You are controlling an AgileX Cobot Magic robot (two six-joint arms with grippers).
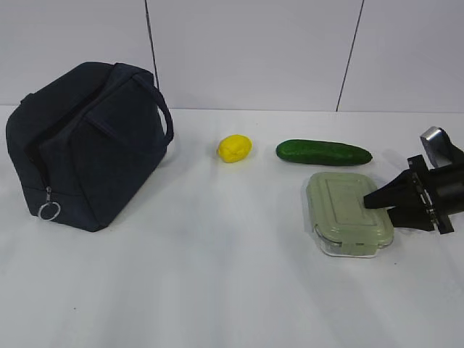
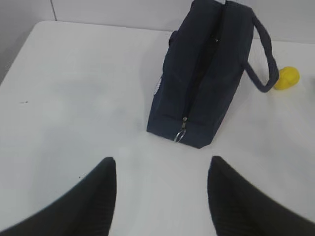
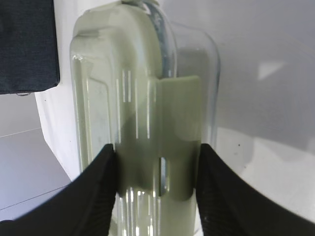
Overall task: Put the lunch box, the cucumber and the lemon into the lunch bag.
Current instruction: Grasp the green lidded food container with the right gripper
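Right end effector (image 3: 156, 177) pinches the lunch box (image 1: 348, 214) edgewise across lid and base at its clip for lifting, cucumber (image 1: 323, 152) and lemon (image 1: 234, 148) wait behind on tabletop (image 1: 217, 290), left end effector (image 2: 161, 196) open, empty, facing the zipped lunch bag (image 1: 87, 145)

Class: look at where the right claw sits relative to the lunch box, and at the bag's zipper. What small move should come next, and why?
Probably lift the lunch box slightly off the table: the right claw appears clamped across its side clip. The lunch bag looks zipped shut, its ring pull at the end, and the left claw hangs open before it, so opening should follow.
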